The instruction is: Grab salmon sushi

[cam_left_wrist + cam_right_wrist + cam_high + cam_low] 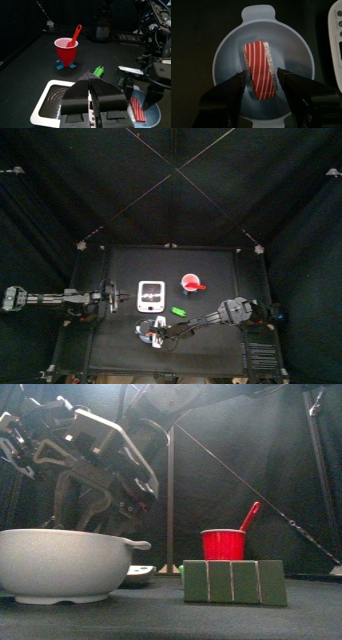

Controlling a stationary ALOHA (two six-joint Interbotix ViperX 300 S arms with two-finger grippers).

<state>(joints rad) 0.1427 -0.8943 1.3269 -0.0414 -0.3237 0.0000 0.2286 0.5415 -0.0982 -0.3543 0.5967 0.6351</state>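
The salmon sushi (260, 62), a small piece with a red-striped top and white edge, lies in a pale bowl (228, 45). My right gripper (266, 81) hangs over the bowl, open, with one jaw on each side of the sushi's near end. In the top view the right gripper (160, 334) is over the bowl (147, 325) at the table's front. In the left wrist view the sushi (137, 109) shows in the bowl (152, 114) under the right gripper. My left gripper (92, 82) is shut and empty above the white device (50, 97).
A white rectangular device (151, 295) lies mid-table. A red cup (194, 283) with a red spoon stands to the right of it, on a blue base (65, 65). A small green piece (178, 312) lies between the cup and the bowl. The left arm (54, 298) rests at the left edge.
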